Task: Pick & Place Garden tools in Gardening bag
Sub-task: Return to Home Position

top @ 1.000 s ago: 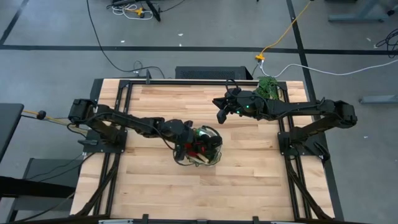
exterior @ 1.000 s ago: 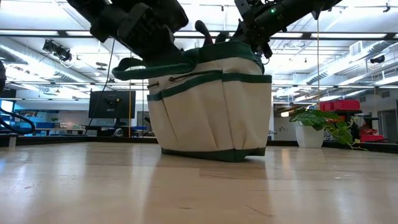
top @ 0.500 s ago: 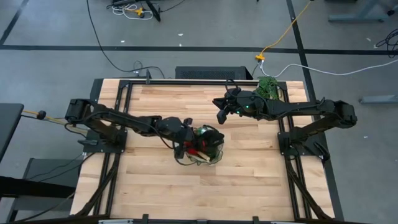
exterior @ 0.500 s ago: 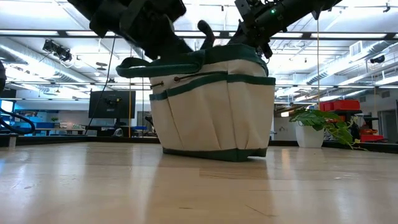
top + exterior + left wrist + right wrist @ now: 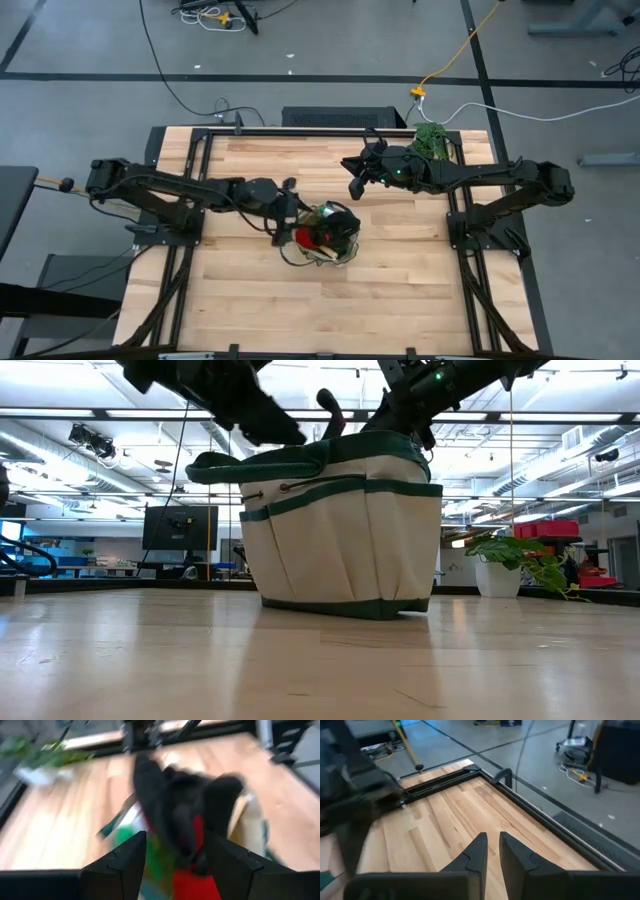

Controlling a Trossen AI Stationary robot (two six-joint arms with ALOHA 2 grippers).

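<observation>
The beige gardening bag (image 5: pixel 330 233) with green trim stands upright on the table's middle; it also shows in the low view (image 5: pixel 340 530). A red-and-black handled tool (image 5: pixel 311 237) stands in it, its black handle sticking out of the top (image 5: pixel 330 405). My left gripper (image 5: pixel 284 207) is half open and empty, just above the left side of the bag's rim; in the left wrist view (image 5: pixel 175 862) the tool (image 5: pixel 190 835) shows beyond the fingers. My right gripper (image 5: pixel 355 187) is shut and empty, raised above the table beyond the bag's far side (image 5: pixel 492 851).
A leafy green plant (image 5: pixel 432 140) in a white pot stands at the table's far right corner and also shows in the low view (image 5: pixel 520 560). Bare wood lies near and left of the bag. Black frame rails (image 5: pixel 190 190) run along the table's sides.
My left gripper has drawn back toward the table's left edge and up. The bag still stands upright, with the tool's black handle showing above its rim. My right arm has kept still.
</observation>
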